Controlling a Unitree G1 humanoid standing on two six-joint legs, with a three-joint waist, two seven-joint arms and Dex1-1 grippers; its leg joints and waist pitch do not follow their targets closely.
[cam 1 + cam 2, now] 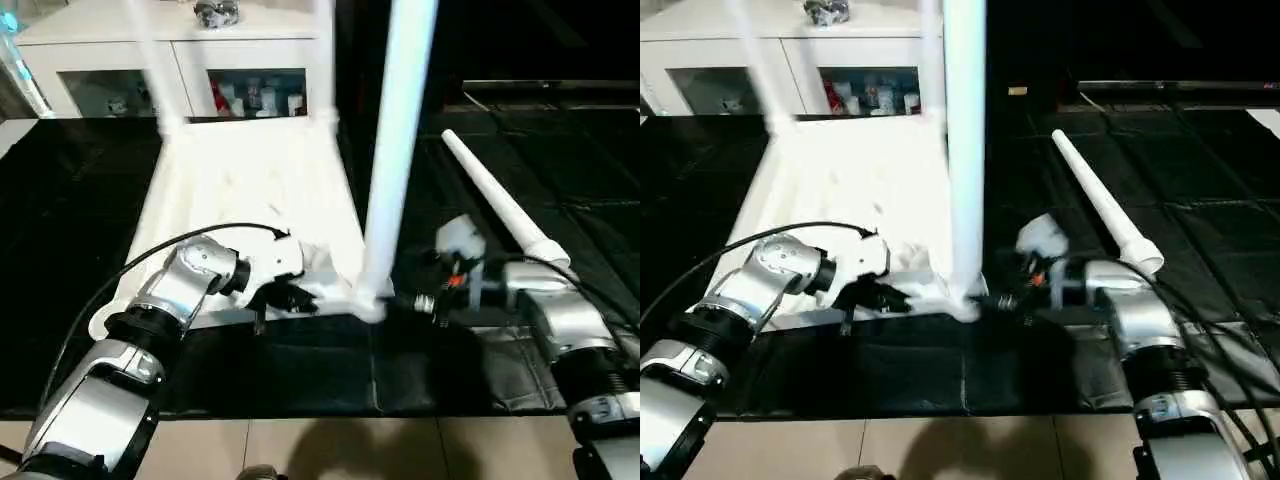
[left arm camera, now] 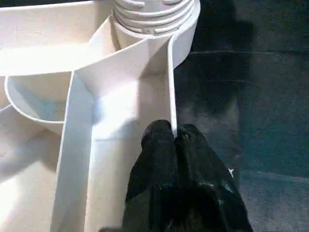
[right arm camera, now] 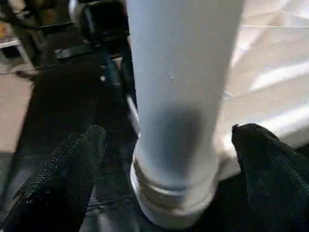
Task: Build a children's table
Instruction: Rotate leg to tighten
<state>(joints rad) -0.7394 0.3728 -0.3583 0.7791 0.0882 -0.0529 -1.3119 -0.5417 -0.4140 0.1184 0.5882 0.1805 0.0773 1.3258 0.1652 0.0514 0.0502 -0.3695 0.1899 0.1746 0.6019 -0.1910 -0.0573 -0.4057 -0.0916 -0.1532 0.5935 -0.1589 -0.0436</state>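
The left gripper (image 2: 176, 137) is pinched together on a thin upright rib of the table top (image 1: 250, 190), right beside the corner socket. That hold reads as a brace: the top lies upside down on the dark floor mat (image 1: 560, 150), ribbed underside up, and pinning its near edge would keep it from sliding or tipping while a leg is worked into the corner.

The right gripper (image 3: 166, 145) stands wide apart, one black finger (image 3: 63, 164) on either side of the upright leg (image 1: 400, 150) without pressing it (there is a visible gap on both sides in the right wrist view). This leg stands in the near corner socket, its ringed collar down at the socket mouth, and it appears to stand on its own, so the spread fingers suggest a release or a fresh grip about to be taken; which of the two I cannot tell.

Further out, a loose leg (image 1: 495, 195) lies flat on the mat to the right, well apart from the top, waiting its turn. Another leg (image 1: 155, 60) rises at the far left corner of the top. Behind stands a white cabinet (image 1: 130, 40) with glass doors.
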